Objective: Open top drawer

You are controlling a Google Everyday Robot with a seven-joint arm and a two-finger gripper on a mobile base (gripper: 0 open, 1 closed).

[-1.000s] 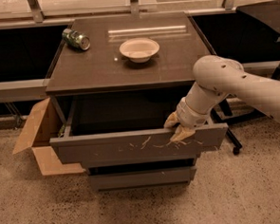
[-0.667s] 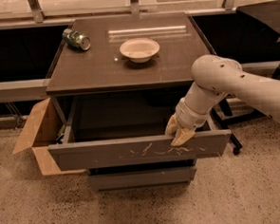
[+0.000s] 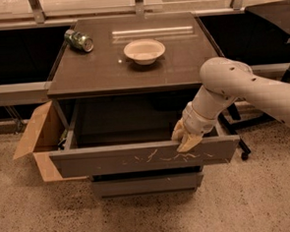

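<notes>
The top drawer [image 3: 113, 161] is a wide dark grey-brown front with pale scratch marks at its middle and right. It stands pulled well out of the cabinet [image 3: 93, 72], and its inside is dark. My gripper [image 3: 184, 137] reaches down from the right on a white arm. It is clamped over the top edge of the drawer front, right of centre, with one pale finger [image 3: 190, 143] on the front face.
A white bowl [image 3: 144, 51] and a lying can [image 3: 79, 40] rest on the cabinet top. A narrower drawer front [image 3: 144, 184] sits shut below. An open cardboard box [image 3: 38, 139] stands at the left. A wheeled chair base [image 3: 241, 149] is at the right.
The top drawer has slid further out toward the camera, and my gripper has moved with it, staying on its top edge.
</notes>
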